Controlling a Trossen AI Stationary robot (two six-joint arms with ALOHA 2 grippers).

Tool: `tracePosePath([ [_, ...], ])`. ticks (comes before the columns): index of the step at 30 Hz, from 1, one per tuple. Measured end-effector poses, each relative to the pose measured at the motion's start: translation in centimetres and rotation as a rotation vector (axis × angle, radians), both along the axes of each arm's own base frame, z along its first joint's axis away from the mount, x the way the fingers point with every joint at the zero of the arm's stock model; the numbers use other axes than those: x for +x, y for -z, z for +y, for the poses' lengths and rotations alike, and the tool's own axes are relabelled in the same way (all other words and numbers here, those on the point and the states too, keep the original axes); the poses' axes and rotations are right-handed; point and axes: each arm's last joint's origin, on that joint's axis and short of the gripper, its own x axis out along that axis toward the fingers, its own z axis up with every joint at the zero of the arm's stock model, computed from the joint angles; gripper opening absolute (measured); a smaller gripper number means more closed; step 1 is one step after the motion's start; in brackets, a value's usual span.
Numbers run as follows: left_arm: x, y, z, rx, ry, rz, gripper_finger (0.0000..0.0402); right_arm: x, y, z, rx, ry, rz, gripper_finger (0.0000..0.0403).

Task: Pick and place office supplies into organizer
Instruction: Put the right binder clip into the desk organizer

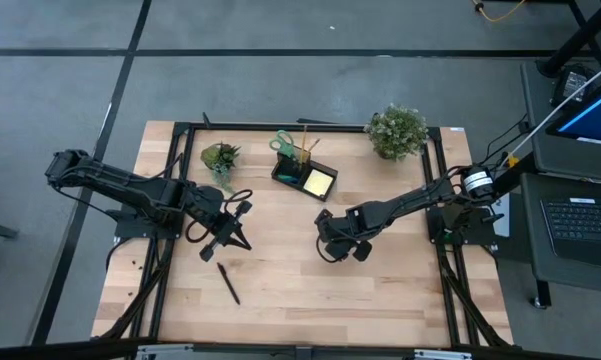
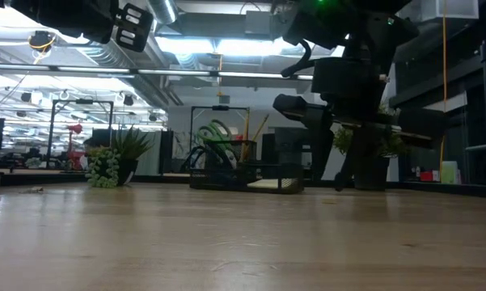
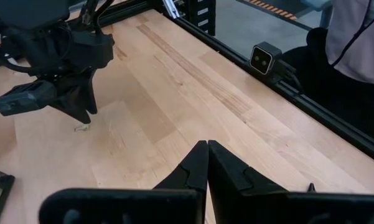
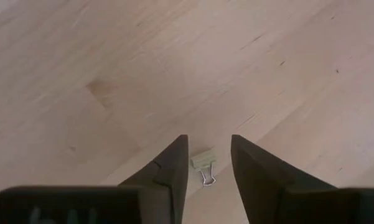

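Note:
A small pale-green binder clip lies on the wood. My right gripper is open and points down over it, one finger on each side, near the table's middle. The left wrist view shows the same clip under that gripper. My left gripper is shut and empty, hovering left of centre. A black pen lies flat nearer the near edge. The black mesh organizer stands toward the far edge, holding green-handled scissors, pencils and a yellow sticky-note pad.
Two potted plants stand by the far edge, a small one left of the organizer and a bushier one at its right. The black frame rail runs around the table. Bare wood spreads toward the near edge. A person's sleeve shows beyond the table.

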Motion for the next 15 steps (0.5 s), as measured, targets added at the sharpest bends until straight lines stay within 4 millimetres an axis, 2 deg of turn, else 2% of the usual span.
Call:
tracePosePath([
  [11, 0.0, 0.0, 0.0, 0.0, 0.0, 0.0, 0.0004, 0.1, 0.1, -0.8, 0.0, 0.022, 0.004, 0.0122],
  [15, 0.0, 0.0, 0.0, 0.0, 0.0, 0.0, 0.0002, -0.4, 0.8, -1.2, 0.02, 0.024, 0.025, 0.0122],
])
